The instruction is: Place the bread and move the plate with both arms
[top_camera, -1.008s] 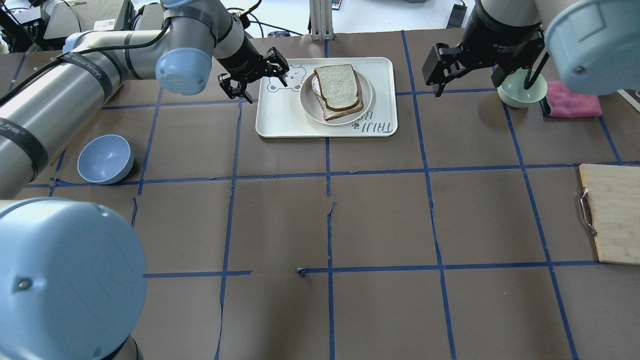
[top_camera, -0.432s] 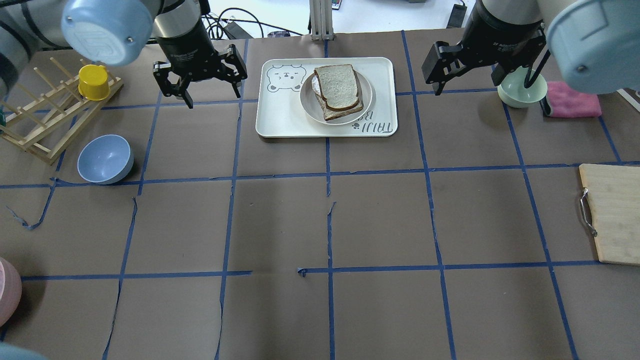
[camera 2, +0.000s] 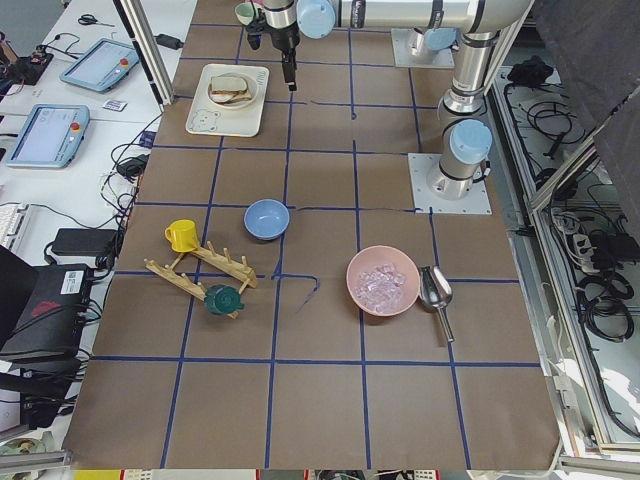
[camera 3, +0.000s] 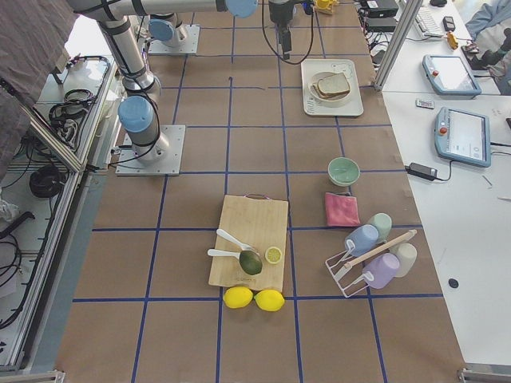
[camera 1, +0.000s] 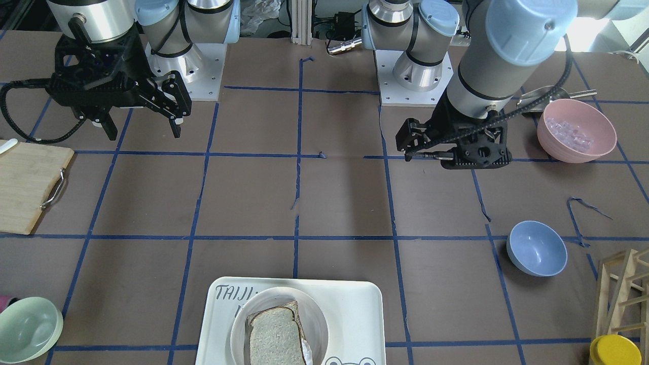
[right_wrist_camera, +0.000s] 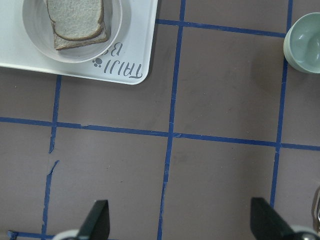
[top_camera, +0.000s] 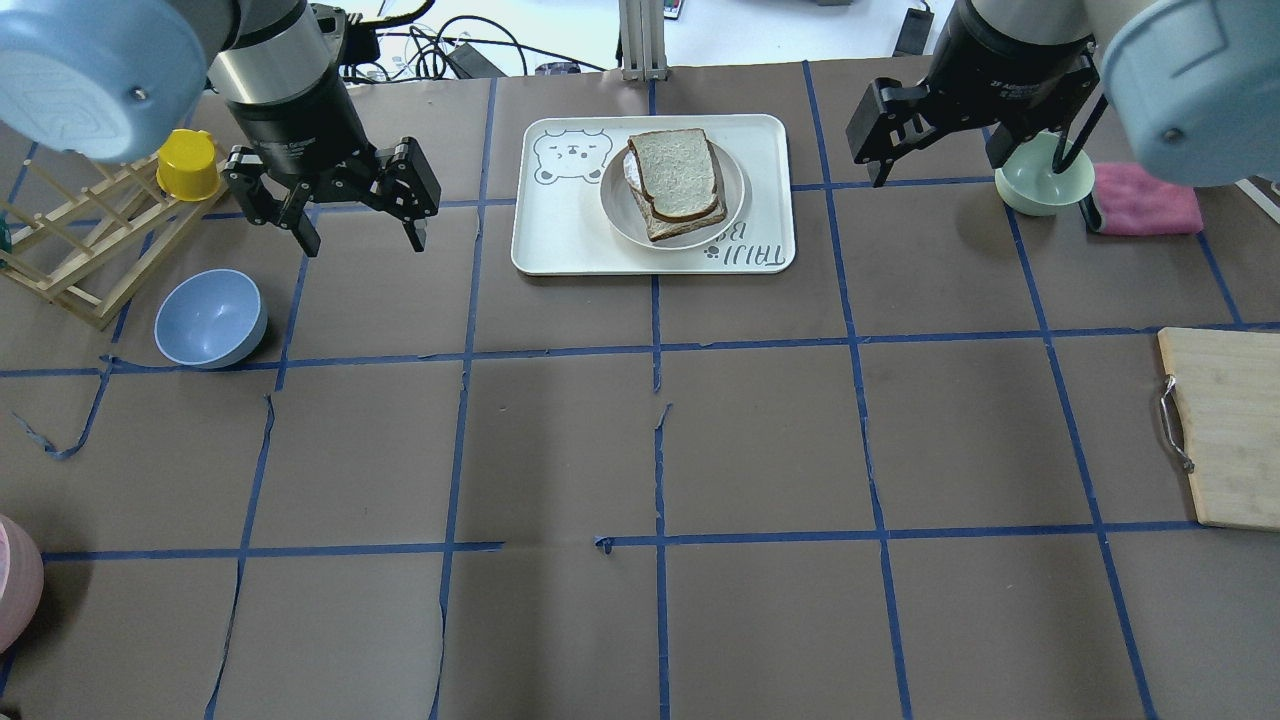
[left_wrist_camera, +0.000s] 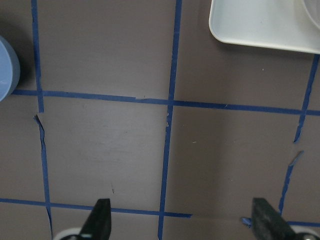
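Observation:
The bread (top_camera: 675, 170) is a pale slice with a dark brown crust. It lies on top of another slice on the round cream plate (top_camera: 735, 195), which stands on the white tray (top_camera: 560, 235). My left gripper (top_camera: 365, 243) is open and empty above the table, left of the tray and apart from it. My right gripper (top_camera: 970, 178) is open and empty, right of the tray. The right wrist view shows the bread (right_wrist_camera: 75, 15), the plate (right_wrist_camera: 117, 27) and the tray (right_wrist_camera: 135, 55) ahead of the open gripper (right_wrist_camera: 181, 220). The left wrist view shows a tray corner (left_wrist_camera: 260, 30) and part of the blue bowl.
A blue bowl (top_camera: 210, 318) and a wooden rack with a yellow cup (top_camera: 188, 165) are at the left. A pale green bowl (top_camera: 1043, 180) and a pink cloth (top_camera: 1145, 200) are at the right. A cutting board (top_camera: 1225, 430) lies at the right edge.
My left arm has swung away from the tray's left edge, leftward and toward the robot, with its gripper still open. The right arm, bread and plate have not moved.

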Available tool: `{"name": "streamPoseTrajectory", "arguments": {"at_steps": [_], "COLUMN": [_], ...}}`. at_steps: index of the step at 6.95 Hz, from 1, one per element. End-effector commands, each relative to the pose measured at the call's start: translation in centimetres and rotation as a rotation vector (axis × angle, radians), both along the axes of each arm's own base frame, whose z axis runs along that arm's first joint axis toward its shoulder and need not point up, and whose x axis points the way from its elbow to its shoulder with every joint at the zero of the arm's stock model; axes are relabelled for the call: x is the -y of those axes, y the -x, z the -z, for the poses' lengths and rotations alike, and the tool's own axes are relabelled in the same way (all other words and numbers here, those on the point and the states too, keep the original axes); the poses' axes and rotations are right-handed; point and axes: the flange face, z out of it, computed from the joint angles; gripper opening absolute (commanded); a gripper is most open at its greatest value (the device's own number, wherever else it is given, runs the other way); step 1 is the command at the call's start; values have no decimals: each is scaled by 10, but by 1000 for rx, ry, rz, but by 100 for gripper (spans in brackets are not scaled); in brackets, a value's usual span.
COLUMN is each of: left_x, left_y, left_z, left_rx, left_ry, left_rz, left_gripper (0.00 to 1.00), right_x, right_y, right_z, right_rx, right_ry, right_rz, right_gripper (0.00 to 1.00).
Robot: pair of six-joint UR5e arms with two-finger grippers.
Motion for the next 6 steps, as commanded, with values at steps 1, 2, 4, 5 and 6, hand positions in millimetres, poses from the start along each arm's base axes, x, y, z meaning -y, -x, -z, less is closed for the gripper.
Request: {"name": "streamPoseTrajectory", "arguments": {"at_steps": [1, 2, 4, 5, 6], "left_x": [-21, -28, -36, -40, -45], "left_y": [-5, -15, -29, -30, -30], "left_z": [-18, -28, -31, -27, -25], "left_rx": [-14, -15, -23, -22, -21], "left_ry": [30, 35, 35, 30, 30], "left_rz": [63, 90, 101, 100, 102], "left_gripper": [98, 98, 98, 98, 98], "right_x": [0, 0, 5, 8, 11], "right_y": [0, 0, 0, 0, 2], "right_z": [-1, -1, -2, -3, -2], "right_rx": [2, 2, 14, 18, 19], "right_ry": [2, 2, 7, 8, 11], "right_rz": [0, 1, 15, 16, 21], "right_gripper": [100, 100, 100, 100, 100]}}
